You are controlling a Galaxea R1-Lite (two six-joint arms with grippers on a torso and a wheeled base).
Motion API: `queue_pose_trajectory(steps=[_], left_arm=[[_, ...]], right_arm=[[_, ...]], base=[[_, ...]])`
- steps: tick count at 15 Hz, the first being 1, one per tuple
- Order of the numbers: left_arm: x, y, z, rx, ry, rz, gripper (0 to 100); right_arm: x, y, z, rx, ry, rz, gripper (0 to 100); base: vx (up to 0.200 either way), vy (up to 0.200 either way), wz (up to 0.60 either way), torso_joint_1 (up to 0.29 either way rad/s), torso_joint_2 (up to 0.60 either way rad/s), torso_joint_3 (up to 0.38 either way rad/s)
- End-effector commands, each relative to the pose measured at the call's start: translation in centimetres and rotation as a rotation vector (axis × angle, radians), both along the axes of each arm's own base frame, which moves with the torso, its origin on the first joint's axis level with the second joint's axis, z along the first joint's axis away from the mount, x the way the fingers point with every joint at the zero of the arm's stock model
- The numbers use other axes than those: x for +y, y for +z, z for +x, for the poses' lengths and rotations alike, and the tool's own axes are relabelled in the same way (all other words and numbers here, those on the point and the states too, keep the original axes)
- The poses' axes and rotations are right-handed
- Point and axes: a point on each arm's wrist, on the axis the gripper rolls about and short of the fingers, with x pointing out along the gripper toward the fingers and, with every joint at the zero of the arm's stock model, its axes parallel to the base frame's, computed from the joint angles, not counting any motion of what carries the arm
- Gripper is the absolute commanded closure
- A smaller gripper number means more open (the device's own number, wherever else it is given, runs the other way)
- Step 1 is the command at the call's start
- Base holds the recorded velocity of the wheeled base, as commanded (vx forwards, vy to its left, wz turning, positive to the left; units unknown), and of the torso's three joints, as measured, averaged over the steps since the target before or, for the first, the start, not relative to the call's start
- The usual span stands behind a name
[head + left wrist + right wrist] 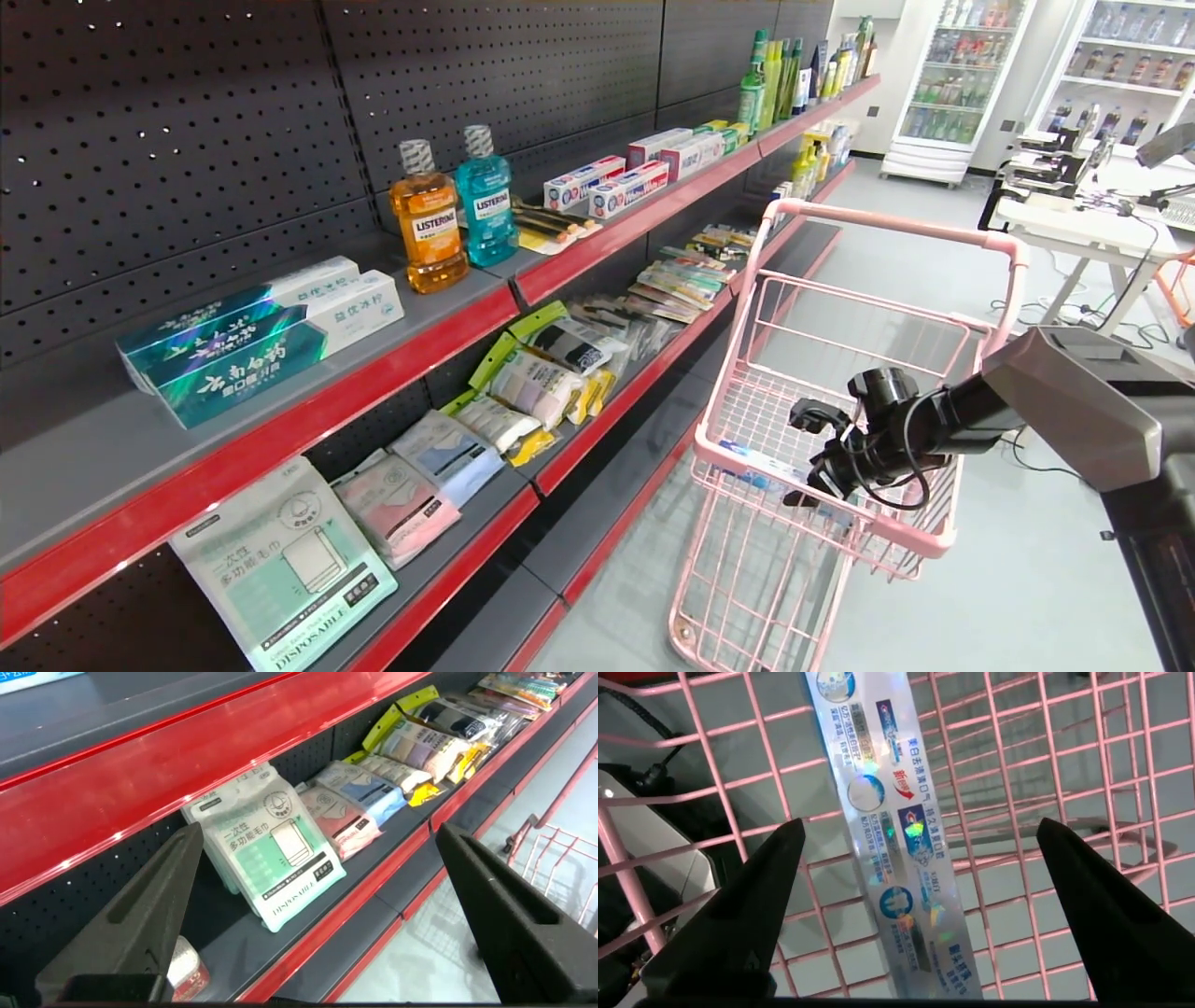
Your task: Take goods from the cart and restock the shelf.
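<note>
The right gripper [917, 829] stood wide open, the toothpaste box [895, 845] centred beyond its jaws on the floor of the cart [896, 227]. Picking seemed in hand; next, descend and close across its narrow width. The left gripper [318, 840], equally wide, faced the shelf [140, 756].

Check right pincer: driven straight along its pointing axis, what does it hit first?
Probably the toothpaste box lying on the pink cart wire floor, centred between the open right pincer fingers. Nothing shows in between, though depth is hard to judge.
</note>
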Motion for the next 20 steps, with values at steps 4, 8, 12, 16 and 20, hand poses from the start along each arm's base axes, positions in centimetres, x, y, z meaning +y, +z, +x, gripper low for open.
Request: queue_pose_trajectory(steps=[4,8,12,16,20], left_arm=[[0.0,0.0,0.0,-0.001,0.0,0.0,0],[0.0,0.0,0.0,-0.001,0.0,0.0,0],[0.0,0.0,0.01,0.001,-0.001,0.0,0],[0.0,0.0,0.0,-0.001,0.0,0.0,0],[0.0,0.0,0.0,-0.001,0.0,0.0,0]], right_arm=[[-0.02,-0.01,0.14,0.023,-0.008,-0.011,0],[-0.04,-0.05,0.19,0.03,-0.013,-0.018,0],[0.03,-0.06,0.19,0.029,-0.012,-0.021,0],[0.14,-0.06,0.2,0.029,-0.011,-0.032,0],[0.35,-0.18,0.02,0.038,0.01,-0.042,100]], base=[[0.0,0.0,0.0,0.0,0.0,0.0],[0.0,0.0,0.0,0.0,0.0,0.0],[0.0,0.0,0.0,0.0,0.0,0.0],[0.0,0.0,0.0,0.0,0.0,0.0],[0.0,0.0,0.0,0.0,0.0,0.0]])
